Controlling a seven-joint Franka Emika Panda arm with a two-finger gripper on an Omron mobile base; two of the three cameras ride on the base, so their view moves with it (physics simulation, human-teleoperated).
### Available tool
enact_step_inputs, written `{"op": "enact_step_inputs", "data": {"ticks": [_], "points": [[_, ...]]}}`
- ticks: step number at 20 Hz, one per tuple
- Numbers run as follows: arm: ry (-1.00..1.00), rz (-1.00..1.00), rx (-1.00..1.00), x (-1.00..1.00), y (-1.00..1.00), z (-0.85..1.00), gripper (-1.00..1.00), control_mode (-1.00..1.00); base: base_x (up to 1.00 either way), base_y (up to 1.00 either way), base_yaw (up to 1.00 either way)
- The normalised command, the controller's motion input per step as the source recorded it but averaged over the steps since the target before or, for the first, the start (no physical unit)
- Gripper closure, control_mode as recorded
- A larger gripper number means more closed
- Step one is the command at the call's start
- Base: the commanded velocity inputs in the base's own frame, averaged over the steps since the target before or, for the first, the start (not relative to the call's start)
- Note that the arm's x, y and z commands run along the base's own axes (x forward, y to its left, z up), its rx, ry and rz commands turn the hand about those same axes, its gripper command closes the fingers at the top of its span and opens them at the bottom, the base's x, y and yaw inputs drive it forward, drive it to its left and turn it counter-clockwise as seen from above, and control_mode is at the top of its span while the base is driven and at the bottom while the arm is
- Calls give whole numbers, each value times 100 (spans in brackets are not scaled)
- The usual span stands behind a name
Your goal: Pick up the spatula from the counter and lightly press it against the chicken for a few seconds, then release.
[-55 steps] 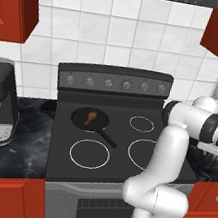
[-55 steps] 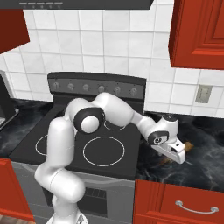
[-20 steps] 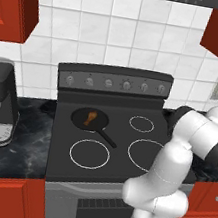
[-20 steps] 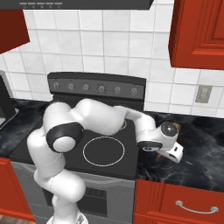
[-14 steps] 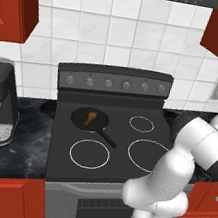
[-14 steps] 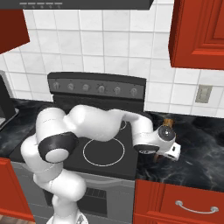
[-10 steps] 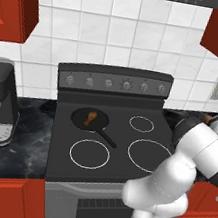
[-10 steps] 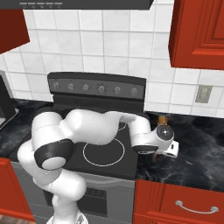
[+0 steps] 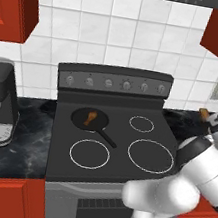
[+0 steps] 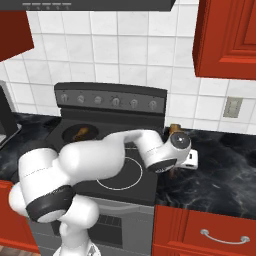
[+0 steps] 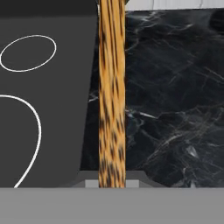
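The pincer [image 11: 112, 181] is clamped narrow on the spatula [image 11: 111, 87], a straight wooden handle with mottled orange-brown grain. It is held over the left edge of the glossy, white-veined black bench [image 11: 175, 96], beside the matte stove [image 11: 48, 109]. The chicken [image 9: 90, 116] lies well apart in a round dark pan [image 9: 76, 119].

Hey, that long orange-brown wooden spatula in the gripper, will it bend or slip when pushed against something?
Probably stiff: the wooden spatula runs dead straight in the hand view, without sag. Likely light, since it looks slim. It might pivot under a push, as the gripper pinches just a short stretch of it.
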Motion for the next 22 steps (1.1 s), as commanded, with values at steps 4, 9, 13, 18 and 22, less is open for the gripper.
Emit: {"op": "enact_step_inputs", "data": {"ticks": [4,9,13,18,22], "points": [[0,-1,-7,-10,48,38,100,-100,0,0,0],[0,-1,-4,-10,51,22,100,-100,0,0,0],[0,1,-7,-3,51,21,100,-100,0,0,0],[-1,12,-7,0,40,25,100,-100,0,0,0],[-5,19,-8,0,29,10,100,-100,0,0,0]]}}
